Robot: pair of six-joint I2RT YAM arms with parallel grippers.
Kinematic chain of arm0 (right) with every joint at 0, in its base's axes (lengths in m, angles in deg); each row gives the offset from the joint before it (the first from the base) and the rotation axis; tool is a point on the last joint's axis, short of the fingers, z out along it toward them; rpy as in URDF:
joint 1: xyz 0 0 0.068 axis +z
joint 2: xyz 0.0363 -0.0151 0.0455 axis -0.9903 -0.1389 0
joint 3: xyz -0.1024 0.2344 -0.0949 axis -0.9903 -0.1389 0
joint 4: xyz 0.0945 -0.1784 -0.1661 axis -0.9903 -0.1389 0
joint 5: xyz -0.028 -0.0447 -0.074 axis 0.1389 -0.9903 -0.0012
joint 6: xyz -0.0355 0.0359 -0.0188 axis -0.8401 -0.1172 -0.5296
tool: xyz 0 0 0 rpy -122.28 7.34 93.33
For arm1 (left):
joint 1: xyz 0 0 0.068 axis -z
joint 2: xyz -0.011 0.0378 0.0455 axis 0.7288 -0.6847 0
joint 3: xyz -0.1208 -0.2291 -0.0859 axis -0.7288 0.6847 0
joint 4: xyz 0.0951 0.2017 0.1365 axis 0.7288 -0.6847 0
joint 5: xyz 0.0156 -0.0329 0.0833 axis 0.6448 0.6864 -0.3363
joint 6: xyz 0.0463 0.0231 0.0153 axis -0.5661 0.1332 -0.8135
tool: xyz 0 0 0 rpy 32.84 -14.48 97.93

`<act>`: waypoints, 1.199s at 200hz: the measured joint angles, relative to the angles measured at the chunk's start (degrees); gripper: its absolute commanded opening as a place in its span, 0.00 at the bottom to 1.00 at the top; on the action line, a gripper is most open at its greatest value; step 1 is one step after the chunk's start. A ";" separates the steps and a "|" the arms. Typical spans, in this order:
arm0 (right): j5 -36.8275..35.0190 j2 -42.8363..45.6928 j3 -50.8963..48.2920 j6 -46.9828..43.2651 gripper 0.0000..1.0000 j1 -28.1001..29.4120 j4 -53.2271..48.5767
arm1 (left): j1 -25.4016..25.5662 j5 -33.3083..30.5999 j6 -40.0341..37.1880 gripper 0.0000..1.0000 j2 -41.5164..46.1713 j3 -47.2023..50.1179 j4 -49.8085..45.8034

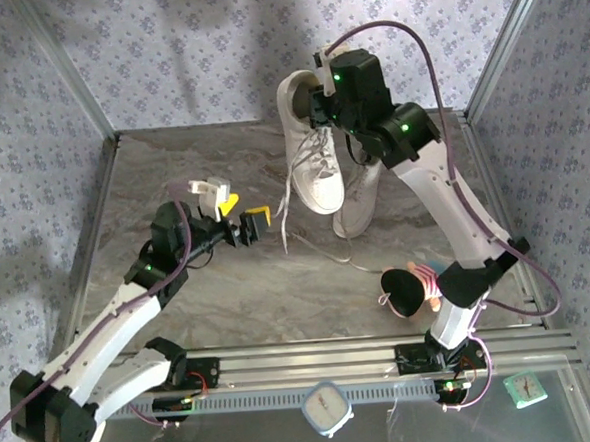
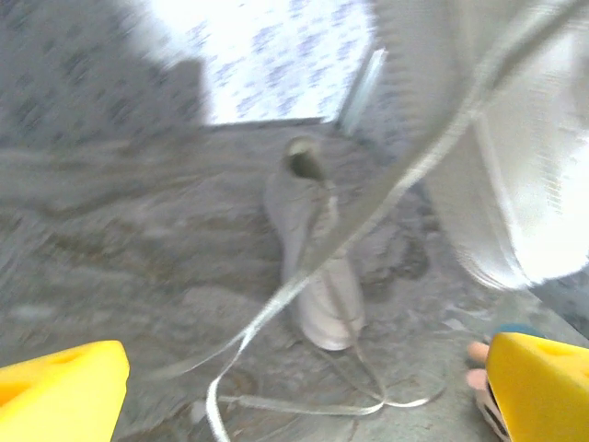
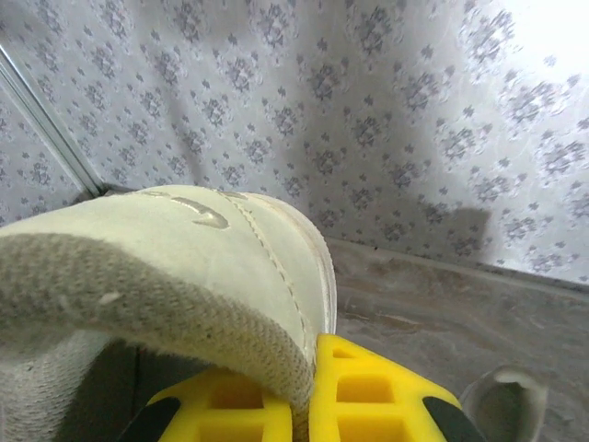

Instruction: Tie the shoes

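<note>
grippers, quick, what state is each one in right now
left gripper: open, holding nothing
right gripper: shut on the lifted shoe, at its heel

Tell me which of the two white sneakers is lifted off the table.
The sneaker that the right gripper clamps by its heel; it hangs toe-down with laces dangling. The other sneaker lies on the table, partly under the right arm.
</note>
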 measured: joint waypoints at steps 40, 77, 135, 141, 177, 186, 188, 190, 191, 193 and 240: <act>-1.33 7.58 -5.88 -2.16 0.00 2.62 1.57 | 5.62 4.79 -7.10 1.00 1.84 1.53 5.22; -0.63 15.82 -12.22 -3.04 0.00 3.39 6.05 | 9.94 6.75 -11.06 0.99 -2.73 1.01 6.75; -0.02 25.40 -21.05 -3.56 0.00 3.37 14.34 | 13.22 8.90 -12.46 0.99 -8.96 -2.67 9.42; -0.04 25.64 -21.27 -3.52 0.00 3.37 14.69 | 13.53 9.22 -12.50 0.99 -9.49 -3.19 10.08; -1.05 26.84 -22.95 -1.95 0.00 3.37 16.37 | 16.33 10.78 -12.48 1.00 -13.11 -4.85 13.22; -1.60 27.12 -23.43 -1.38 0.00 3.37 16.59 | 17.29 11.08 -12.48 1.00 -14.14 -5.07 13.77; -1.75 27.19 -23.54 -1.25 0.00 3.37 16.63 | 17.57 11.15 -12.50 1.00 -14.40 -5.14 13.90; -1.92 27.23 -23.63 -1.09 0.00 3.37 16.65 | 17.75 11.17 -12.48 1.00 -14.58 -5.16 14.01; -2.01 27.26 -23.65 -1.07 0.00 3.37 16.65 | 17.92 11.21 -12.48 1.00 -14.75 -5.20 14.05; -2.12 27.32 -23.74 -0.92 0.00 3.37 16.65 | 18.10 11.28 -12.48 0.99 -14.93 -5.29 14.19; -5.92 28.33 -24.68 3.48 0.00 3.34 17.40 | 20.74 11.65 -11.76 1.00 -19.52 -5.57 18.95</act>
